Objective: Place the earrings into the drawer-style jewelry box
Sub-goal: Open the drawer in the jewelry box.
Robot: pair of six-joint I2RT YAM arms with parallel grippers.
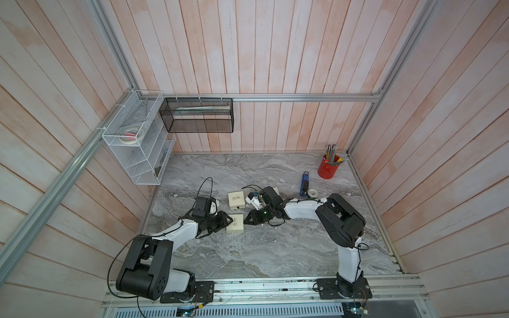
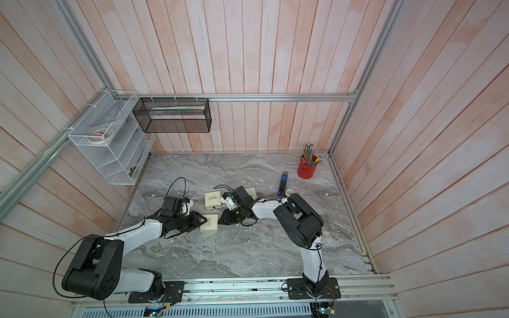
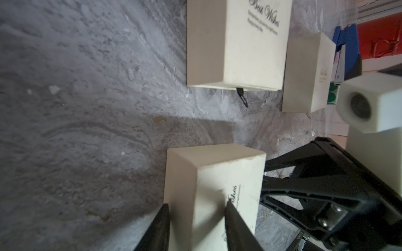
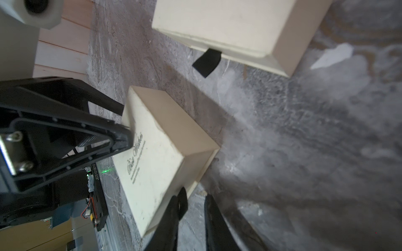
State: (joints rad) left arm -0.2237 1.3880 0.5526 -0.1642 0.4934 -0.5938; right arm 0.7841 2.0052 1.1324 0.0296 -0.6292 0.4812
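A cream drawer-style jewelry box (image 1: 235, 224) (image 2: 210, 225) lies mid-table between both arms. My left gripper (image 1: 230, 220) (image 3: 196, 205) is part open on its sleeve, one finger on the printed top and one against the side. My right gripper (image 1: 245, 221) (image 4: 195, 194) is at the box's drawer end (image 4: 204, 171), narrowly open. The black pull tab (image 4: 182, 201) lies against one finger, and the drawer lip shows slightly past the sleeve. A tiny pale bead (image 3: 311, 133) lies beyond the box. I cannot make out earrings for certain.
A second cream box (image 1: 236, 200) (image 3: 237, 43) with a black tab (image 4: 206, 63) lies just behind. A third box (image 2: 251, 190) is partly under the right arm. At the back right are a blue stapler (image 1: 304, 184), a tape roll (image 1: 312, 193) and a red pencil cup (image 1: 328, 168).
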